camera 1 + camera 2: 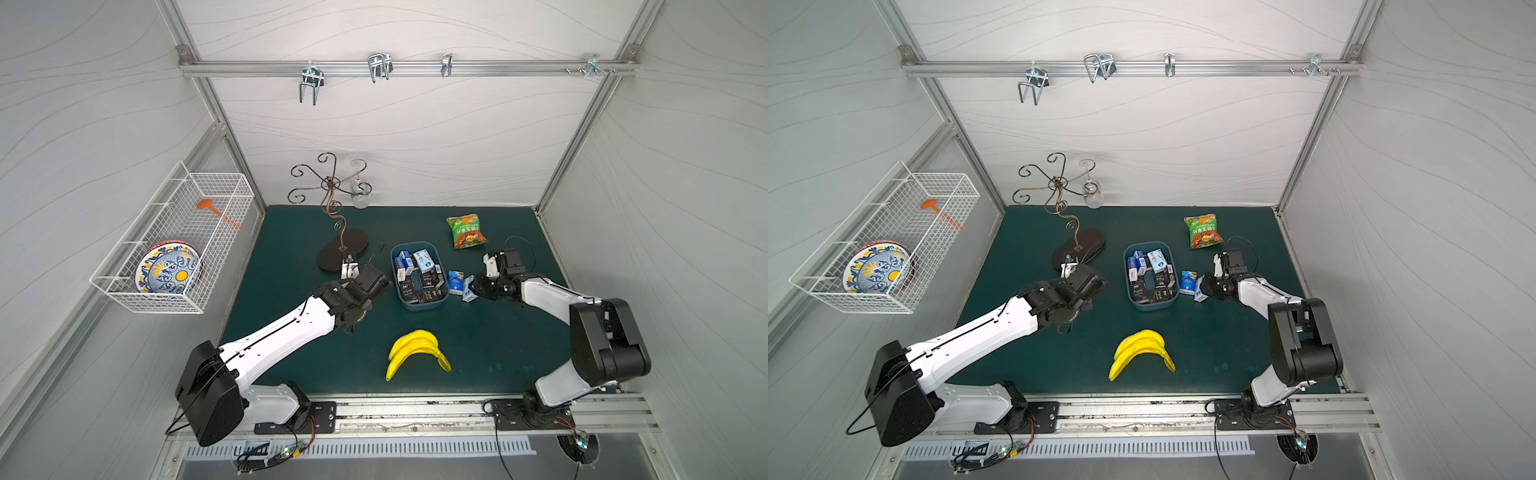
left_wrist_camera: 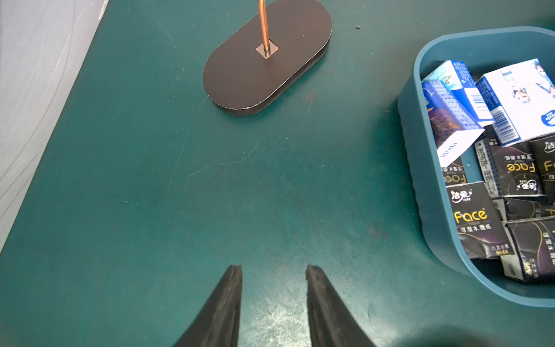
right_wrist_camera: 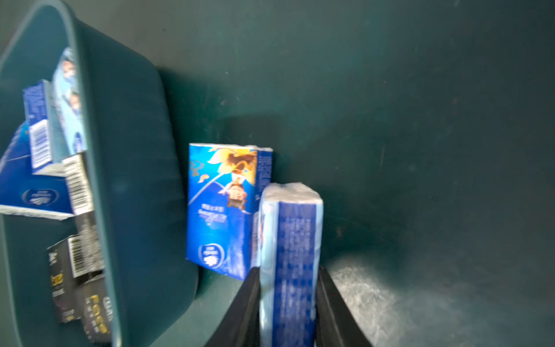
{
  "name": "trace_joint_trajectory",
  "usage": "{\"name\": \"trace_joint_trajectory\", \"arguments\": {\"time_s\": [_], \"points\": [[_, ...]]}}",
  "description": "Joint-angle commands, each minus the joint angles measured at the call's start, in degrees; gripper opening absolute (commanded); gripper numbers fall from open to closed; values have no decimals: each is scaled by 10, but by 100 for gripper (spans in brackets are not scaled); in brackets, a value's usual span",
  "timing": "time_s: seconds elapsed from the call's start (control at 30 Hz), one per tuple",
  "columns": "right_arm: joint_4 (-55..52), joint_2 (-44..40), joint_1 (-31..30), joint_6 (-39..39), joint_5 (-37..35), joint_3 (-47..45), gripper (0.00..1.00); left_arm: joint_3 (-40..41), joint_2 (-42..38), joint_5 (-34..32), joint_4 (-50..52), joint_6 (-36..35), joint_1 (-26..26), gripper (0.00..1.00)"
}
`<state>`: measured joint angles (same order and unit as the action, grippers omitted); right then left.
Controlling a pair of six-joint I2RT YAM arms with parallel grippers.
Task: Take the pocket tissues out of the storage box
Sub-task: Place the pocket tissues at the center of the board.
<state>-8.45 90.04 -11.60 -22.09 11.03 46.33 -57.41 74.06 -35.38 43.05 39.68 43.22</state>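
The blue-grey storage box [image 1: 420,306] [image 2: 420,168] [image 3: 135,180] stands mid-table and holds several pocket tissues [image 1: 417,274] [image 2: 477,219], blue/white and black. One blue pack [image 1: 456,282] [image 3: 222,207] lies on the mat just right of the box. Beside that pack, low over the mat, my right gripper [image 1: 473,287] [image 3: 288,269] is shut on another blue/white pack [image 1: 469,289] [image 3: 289,240]. My left gripper [image 1: 353,272] [image 2: 274,267] hovers left of the box, its fingers apart with nothing between them.
A scrolled metal stand with a dark oval base [image 1: 343,249] [image 2: 264,66] sits ahead of the left gripper, with a wine glass [image 1: 360,195] hanging from it. A snack bag [image 1: 466,230] lies behind the right arm. Bananas [image 1: 415,349] lie near the front. A wire basket [image 1: 174,241] hangs on the left wall.
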Motion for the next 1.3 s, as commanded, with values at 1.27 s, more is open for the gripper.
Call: {"name": "trace_joint_trajectory", "arguments": {"time_s": [1.27], "points": [[-77,6,2,46,-52,73,61,-16,7,4,-21,-3,-2,40]]}}
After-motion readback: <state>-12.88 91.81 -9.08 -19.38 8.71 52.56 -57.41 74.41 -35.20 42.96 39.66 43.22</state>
